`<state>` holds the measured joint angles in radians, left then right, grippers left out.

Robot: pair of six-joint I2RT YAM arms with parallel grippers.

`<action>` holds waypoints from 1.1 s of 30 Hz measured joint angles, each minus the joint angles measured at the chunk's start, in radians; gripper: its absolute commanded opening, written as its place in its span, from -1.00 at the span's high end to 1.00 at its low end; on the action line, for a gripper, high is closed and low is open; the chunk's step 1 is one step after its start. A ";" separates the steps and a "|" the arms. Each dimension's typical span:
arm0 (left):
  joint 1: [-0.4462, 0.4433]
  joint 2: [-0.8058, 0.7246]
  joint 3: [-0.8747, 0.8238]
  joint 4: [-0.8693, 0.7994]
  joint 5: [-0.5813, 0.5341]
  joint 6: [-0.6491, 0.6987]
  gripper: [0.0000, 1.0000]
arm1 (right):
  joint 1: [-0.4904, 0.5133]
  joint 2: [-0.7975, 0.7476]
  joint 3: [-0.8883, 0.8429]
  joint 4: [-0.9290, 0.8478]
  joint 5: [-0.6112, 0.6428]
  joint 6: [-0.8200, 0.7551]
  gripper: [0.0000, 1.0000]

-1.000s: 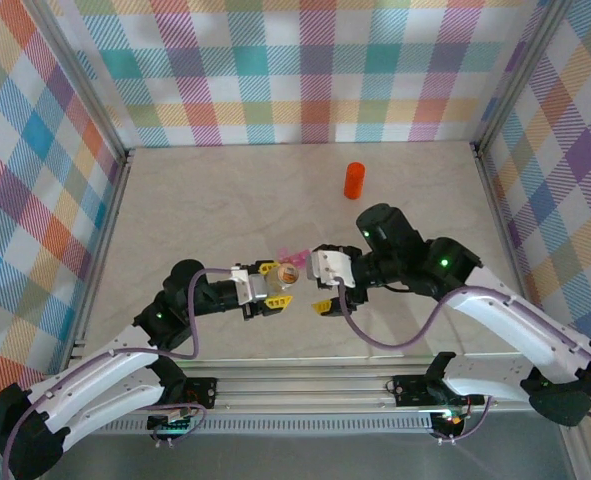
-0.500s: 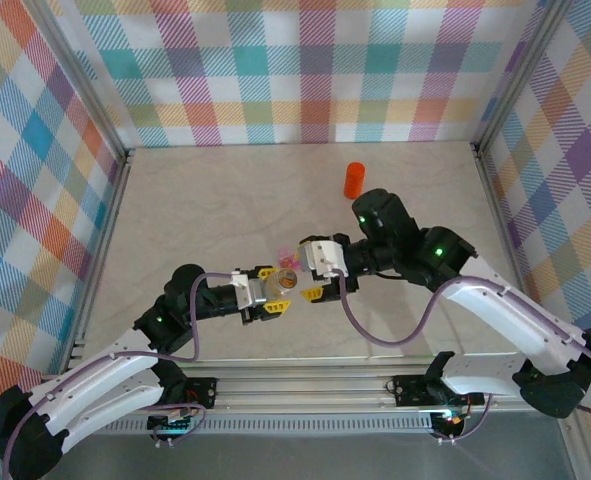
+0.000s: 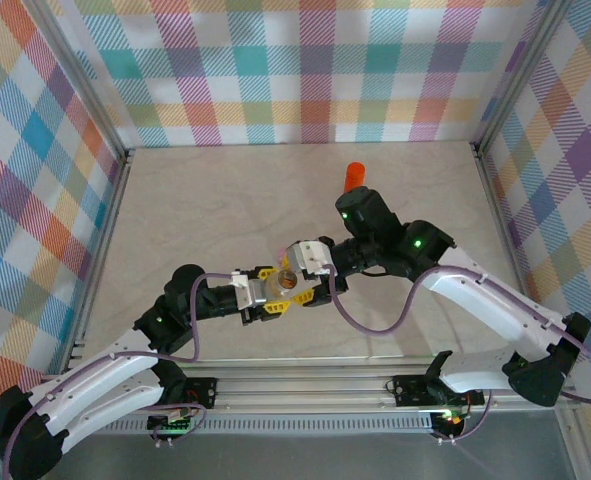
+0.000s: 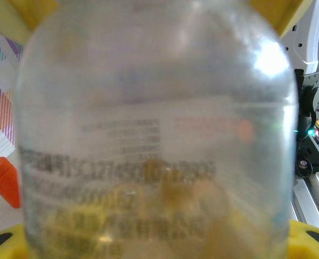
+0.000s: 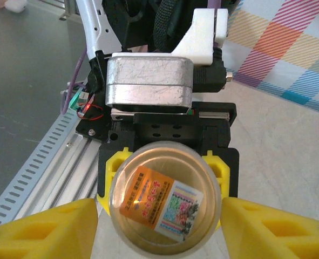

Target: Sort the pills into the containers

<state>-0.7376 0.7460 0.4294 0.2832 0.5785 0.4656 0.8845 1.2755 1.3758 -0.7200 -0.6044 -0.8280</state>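
Note:
My left gripper [image 3: 274, 289] is shut on a clear pill bottle [image 3: 287, 281], held off the table roughly upright. In the left wrist view the clear pill bottle [image 4: 156, 135] is close up, with yellow pills [image 4: 170, 199] inside. Its round stickered cap [image 5: 165, 207] faces the right wrist camera. My right gripper [image 5: 159, 221] is open, one yellow finger [image 5: 40, 229] on each side of the cap. From above, the right gripper [image 3: 300, 277] meets the bottle head-on. A sliver of the pink pill box [image 3: 279, 253] shows just behind them.
An orange bottle [image 3: 354, 175] stands at the back, partly behind the right arm, and the orange bottle [image 4: 2, 181] sits right of the clear one. The aluminium rail [image 3: 305, 378] runs along the near edge. Checked walls enclose the table.
The right arm has swung left and forward, bringing its open fingers around the cap. The left gripper, with the bottle, has shifted slightly downward.

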 measured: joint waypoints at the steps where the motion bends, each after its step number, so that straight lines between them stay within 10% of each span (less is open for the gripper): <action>1: 0.000 0.003 0.000 0.000 0.000 0.000 1.00 | 0.000 0.003 0.003 0.002 -0.002 0.000 -0.20; 20: 0.000 0.022 0.000 -0.011 -0.002 0.000 1.00 | 0.000 0.015 0.015 -0.008 -0.006 0.008 0.11; 33: 0.000 0.018 -0.037 -0.132 -0.068 0.018 1.00 | 0.053 -0.026 -0.162 0.127 0.163 0.423 0.29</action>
<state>-0.7376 0.7639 0.3920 0.1509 0.5102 0.4835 0.9371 1.2499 1.2137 -0.5930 -0.4412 -0.4046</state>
